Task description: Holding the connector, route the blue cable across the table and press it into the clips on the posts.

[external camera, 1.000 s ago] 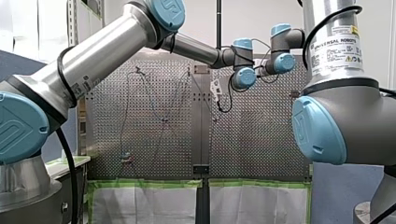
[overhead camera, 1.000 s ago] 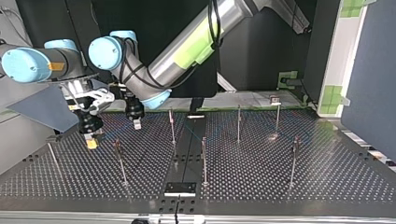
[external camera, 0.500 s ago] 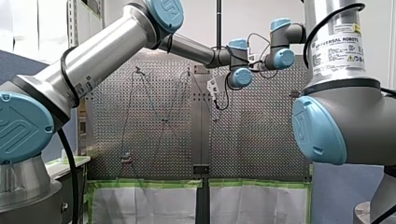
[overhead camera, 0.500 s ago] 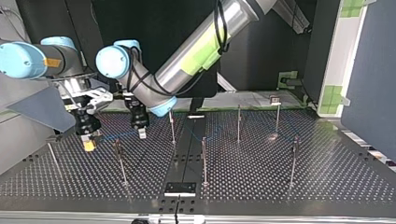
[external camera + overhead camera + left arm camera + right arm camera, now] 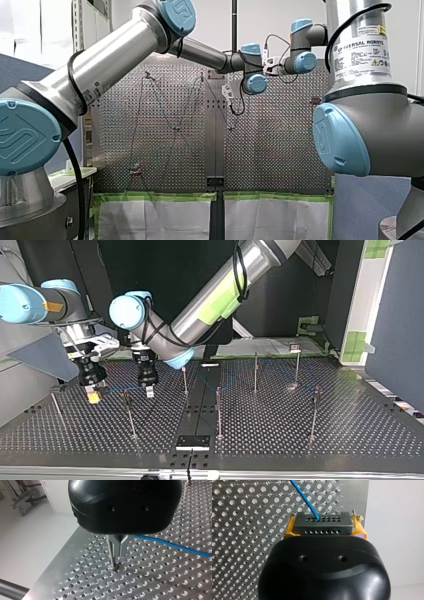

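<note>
Seven posts [image 5: 218,410] — one blue cable [image 5: 165,542], one connector [image 5: 329,527].

The left arm [image 5: 215,295] reaches across beside the right arm [image 5: 30,310], both grippers pointing down: the left gripper [image 5: 149,392] is pinched together, the right gripper [image 5: 93,397] clamps the connector [image 5: 322,523].

Table [image 5: 150,580]: perforated brushed metal, shiny. Cable [image 5: 175,545]: smooth blue plastic sheath. Connector [image 5: 323,526]: matt black plastic. Posts [image 5: 218,410]: bare metal.

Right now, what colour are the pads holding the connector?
The pads are yellow; the right wrist view shows it best.
</note>
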Controlling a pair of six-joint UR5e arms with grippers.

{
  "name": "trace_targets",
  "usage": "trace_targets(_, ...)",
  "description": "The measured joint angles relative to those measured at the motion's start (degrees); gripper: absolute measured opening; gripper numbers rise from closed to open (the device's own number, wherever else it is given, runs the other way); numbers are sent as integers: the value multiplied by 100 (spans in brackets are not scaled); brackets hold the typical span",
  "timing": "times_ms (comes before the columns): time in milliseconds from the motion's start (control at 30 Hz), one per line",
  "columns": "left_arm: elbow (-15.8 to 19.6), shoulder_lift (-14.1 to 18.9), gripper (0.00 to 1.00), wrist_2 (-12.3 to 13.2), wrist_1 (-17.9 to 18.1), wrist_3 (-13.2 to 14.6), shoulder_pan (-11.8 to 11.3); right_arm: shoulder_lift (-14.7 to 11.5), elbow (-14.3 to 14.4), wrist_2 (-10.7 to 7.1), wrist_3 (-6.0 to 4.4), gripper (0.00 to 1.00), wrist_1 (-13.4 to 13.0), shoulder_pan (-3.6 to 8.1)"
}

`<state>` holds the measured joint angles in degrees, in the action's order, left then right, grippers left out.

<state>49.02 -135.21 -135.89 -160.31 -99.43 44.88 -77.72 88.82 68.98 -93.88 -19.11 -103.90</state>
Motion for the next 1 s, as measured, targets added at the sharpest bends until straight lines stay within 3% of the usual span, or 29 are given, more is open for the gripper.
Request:
trace_targets(333, 1, 0, 0, 443, 167, 90, -215, 131, -1, -27, -33, 0, -98, 26)
trace_targets(533, 0, -7, 0, 666, 284, 114, -339, 208, 0, -100, -167, 0, -299, 57)
trace_targets(867, -1, -7, 0, 769, 161, 117, -356, 233, -1, -150, -227, 0, -374, 128)
trace_targets(900, -1, -7, 12, 771, 137, 116, -344, 234, -1, -150, -228, 0, -375, 141)
trace_targets(967, -1, -7, 16, 772, 73, 100, -315, 237, -1, -151, -228, 0, -375, 161)
trace_targets(1000, 0, -6, 35, 770, 39, 85, -302, 238, -1, -153, -228, 0, -375, 165)
